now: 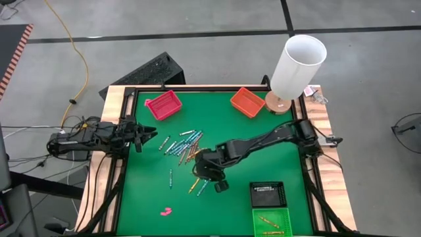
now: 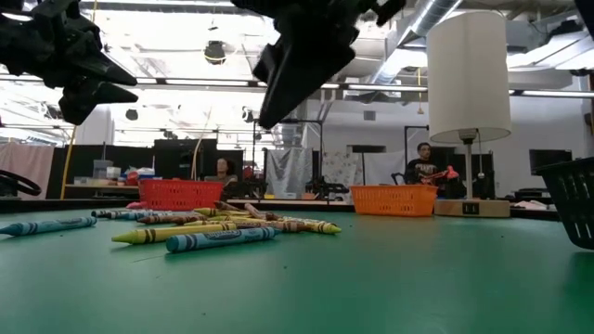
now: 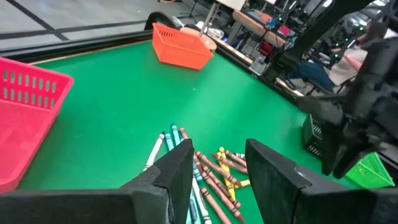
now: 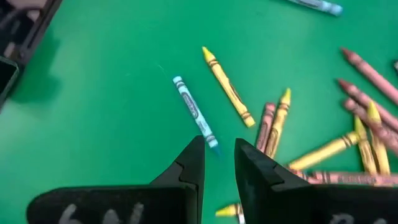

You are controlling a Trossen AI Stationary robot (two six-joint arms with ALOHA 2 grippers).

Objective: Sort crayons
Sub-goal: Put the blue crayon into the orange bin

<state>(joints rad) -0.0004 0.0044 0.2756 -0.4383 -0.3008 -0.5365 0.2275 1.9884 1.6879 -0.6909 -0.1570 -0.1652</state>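
Several crayons (image 1: 184,146) lie in a loose pile on the green mat; they also show in the low view (image 2: 223,227). A blue crayon (image 4: 194,112) and a yellow crayon (image 4: 227,87) lie flat, apart from the pile, just ahead of my right gripper (image 4: 219,155). That gripper (image 1: 217,183) hangs above the mat (image 2: 297,65), fingers a little apart and empty. My left gripper (image 3: 219,168) is open and empty, raised at the mat's left side (image 1: 148,139), pointing toward the pile.
A pink tray (image 1: 163,105) and an orange tray (image 1: 247,102) stand at the far side. A black tray (image 1: 267,194) and a green tray (image 1: 271,222) holding crayons stand at the near right. A lamp (image 1: 296,69) stands at the far right. A pink lump (image 1: 166,212) lies near the front.
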